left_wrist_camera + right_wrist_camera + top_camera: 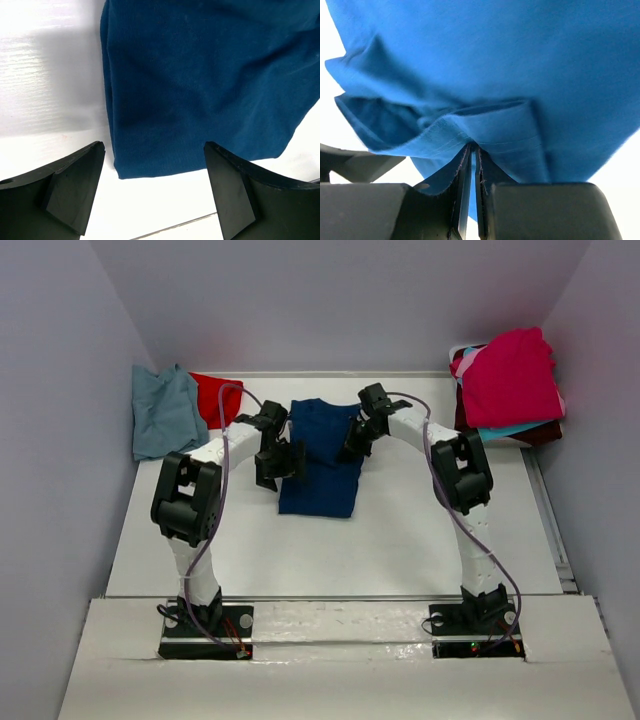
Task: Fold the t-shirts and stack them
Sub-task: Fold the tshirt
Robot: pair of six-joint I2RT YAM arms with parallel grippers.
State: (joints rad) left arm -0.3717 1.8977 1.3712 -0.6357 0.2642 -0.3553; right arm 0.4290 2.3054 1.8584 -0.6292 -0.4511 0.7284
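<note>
The navy tee (320, 465) lies mid-table with its long axis running away from my bases. My right gripper (474, 150) is pinched nearly closed on a bunched fold at its right edge, so that arm has the cloth. My left gripper (155, 150) hangs over the left edge with its jaws spread wide (nothing held). No bin shows: the blue-grey tee (163, 412) and red tee (215, 395) lie far left, the magenta-topped pile (508, 375) far right.
</note>
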